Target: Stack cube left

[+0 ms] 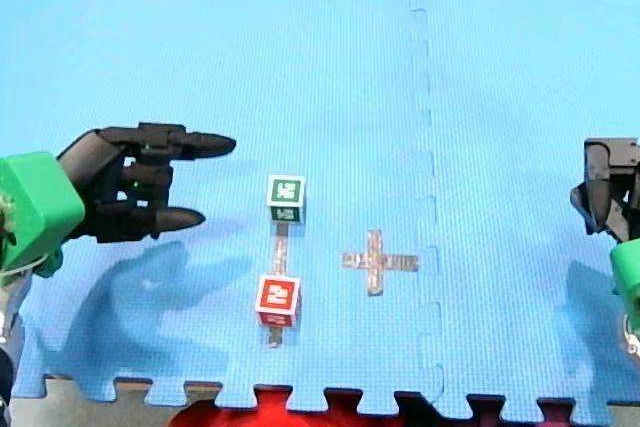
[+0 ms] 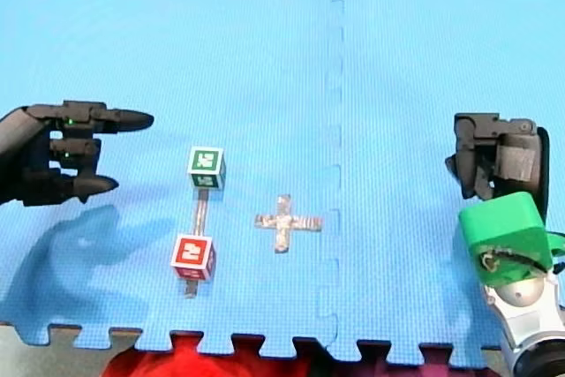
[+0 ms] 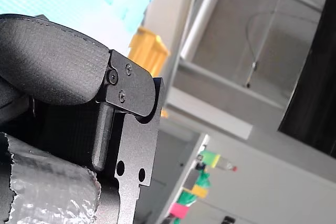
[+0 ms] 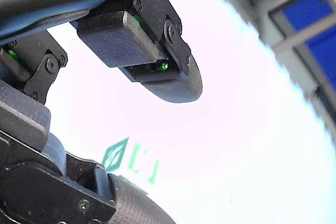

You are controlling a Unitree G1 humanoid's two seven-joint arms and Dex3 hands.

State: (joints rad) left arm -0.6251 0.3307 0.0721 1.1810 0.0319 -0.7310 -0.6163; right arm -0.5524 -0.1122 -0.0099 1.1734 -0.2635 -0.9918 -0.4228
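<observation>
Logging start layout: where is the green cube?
Head views: the green cube sits on the blue foam mat, left of centre, just beyond the red cube.

Bright overhead light covers the blue mat (image 1: 500, 97); soft shadows fall from the left hand (image 1: 140, 182) and right hand (image 2: 490, 161) toward the near edge. In the second wrist view it glares white.

Tape cross (image 1: 378, 261) on blue mat (image 1: 250, 47)
</observation>
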